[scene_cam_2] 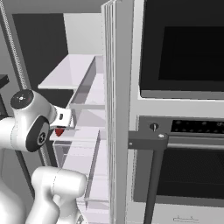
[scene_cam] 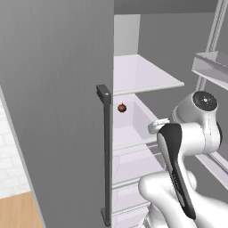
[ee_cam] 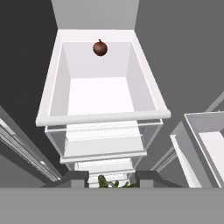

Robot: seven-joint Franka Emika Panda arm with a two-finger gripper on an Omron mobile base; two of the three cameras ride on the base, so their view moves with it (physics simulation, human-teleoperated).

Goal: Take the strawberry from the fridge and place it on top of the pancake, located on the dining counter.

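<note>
At the far left stands the tall grey fridge (scene_cam: 53, 111), its door swung open on a dark vertical bar handle (scene_cam: 107, 156). Just past it, the darker brownish-red round fruit (scene_cam: 122, 107) sits at the back of a white open bin (ee_cam: 103, 117) – not our target. To the right, the end effector (ee_cam: 113, 178) is pressed together on the tiny bright red strawberry (scene_cam_2: 59, 131), whose green top pokes up between the dark tips. The black-fronted oven (scene_cam_2: 183, 131) is furthest right. We judge the pick is done and the carry is in hand. Next we need a clean retreat clear of the shelves and door – then a drive to the desk with the pancake.
</note>
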